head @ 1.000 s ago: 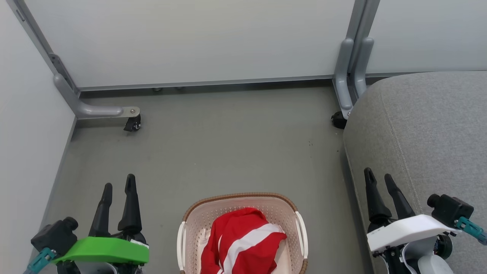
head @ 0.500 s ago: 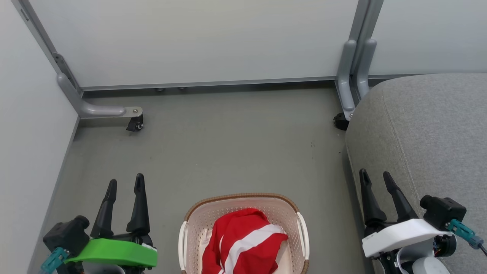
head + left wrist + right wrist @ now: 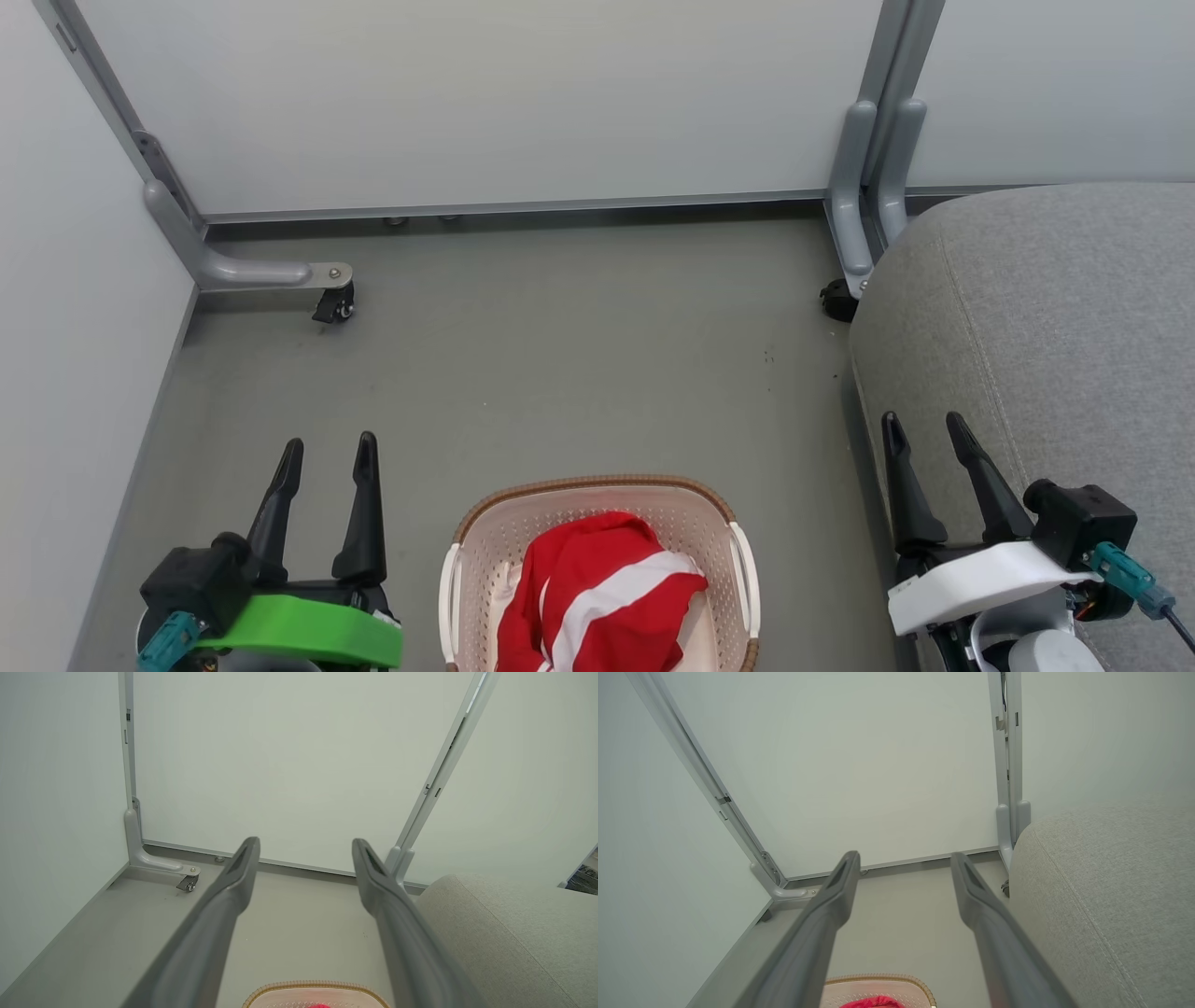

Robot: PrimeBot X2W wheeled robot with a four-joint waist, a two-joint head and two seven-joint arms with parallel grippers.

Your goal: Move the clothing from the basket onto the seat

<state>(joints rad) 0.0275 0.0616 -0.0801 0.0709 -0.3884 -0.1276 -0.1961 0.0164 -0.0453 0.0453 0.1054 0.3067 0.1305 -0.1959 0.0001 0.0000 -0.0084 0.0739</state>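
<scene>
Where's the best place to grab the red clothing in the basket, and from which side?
Pinch the raised, crumpled fold at the top of the clothing, coming straight down from above. The basket walls ring the heap, so a sideways approach looks blocked, and loose fabric bunches easily between the fingers. The right gripper, open and nearer the seat, probably suits best.

Light: was bright, even, diffuse.
Shadows: lay faint on the floor (image 3: 579, 373) around the basket (image 3: 597, 483).
Focus: head view was sharp.
</scene>
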